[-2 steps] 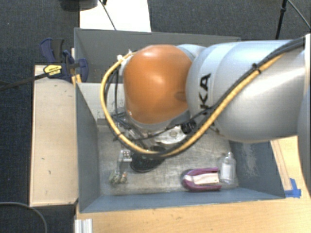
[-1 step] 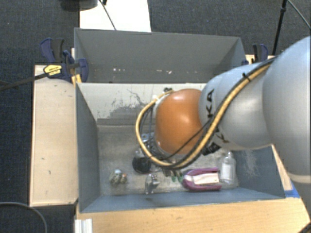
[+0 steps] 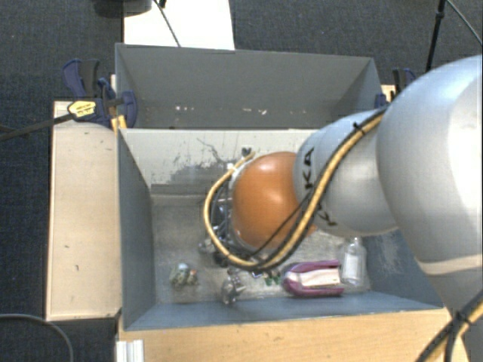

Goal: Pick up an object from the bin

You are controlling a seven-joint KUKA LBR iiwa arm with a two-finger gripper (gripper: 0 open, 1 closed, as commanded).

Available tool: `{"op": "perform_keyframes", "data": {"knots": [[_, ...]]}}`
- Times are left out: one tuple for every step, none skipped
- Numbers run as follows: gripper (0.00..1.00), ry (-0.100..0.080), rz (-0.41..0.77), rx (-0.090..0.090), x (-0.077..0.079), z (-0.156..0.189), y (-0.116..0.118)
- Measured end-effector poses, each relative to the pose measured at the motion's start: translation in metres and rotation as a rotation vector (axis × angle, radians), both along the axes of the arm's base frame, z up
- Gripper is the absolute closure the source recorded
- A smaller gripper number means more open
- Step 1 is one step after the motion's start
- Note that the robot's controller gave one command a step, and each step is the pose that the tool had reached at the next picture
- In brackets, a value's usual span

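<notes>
a: how far along?
b: hard to call finished. claw (image 3: pixel 231 288) down low near the floor of the grey bin (image 3: pixel 136 225), close to the front wall, under the orange cover (image 3: pixel 260 198) and looped cables (image 3: pixel 215 232) of the arm (image 3: pixel 392 172).
a: wide or narrow?
b: cannot tell. mostly hidden beneath the cover, with just a bit of metal poking out below.
a: holding anything?
b: nothing seen raised off the floor, so no proof of a hold.
a: nearest candidates?
b: small crumpled greyish lump (image 3: pixel 183 276) to the left, apart from the claw, lying alone on the floor. purple case with a pale pink inside (image 3: pixel 313 279) to the right, along the front wall. small clear bottle (image 3: pixel 352 261) just beside that case, further right, looking roughly upright. a few green scraps (image 3: pixel 269 279) between claw and case.
a: which one targeted?
b: cannot say from here. possibly something straight below, hidden by the cover.
a: done so far, then?
b: judging by position alone: low enough for a grasp, by the look of it. no more than that.
a: and left?
b: closing on one thing, unless shut on something hidden, then raising clear of the bin with that thing kept in hold. pick itself not yet shown as done.
</notes>
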State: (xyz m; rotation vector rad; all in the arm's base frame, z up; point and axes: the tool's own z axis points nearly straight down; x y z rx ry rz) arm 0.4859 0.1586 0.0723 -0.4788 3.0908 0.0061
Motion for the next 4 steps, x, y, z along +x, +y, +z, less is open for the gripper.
{"op": "perform_keyframes", "data": {"knots": [[0.00,0.002,-0.022,-0.001,0.033,0.001,-0.075],[0.00,0.004,-0.182,-0.002,0.082,0.001,-0.132],[1.00,0.004,-0.183,-0.001,0.082,0.002,-0.130],[1.00,0.003,-0.086,-0.005,0.089,0.117,-0.140]]}}
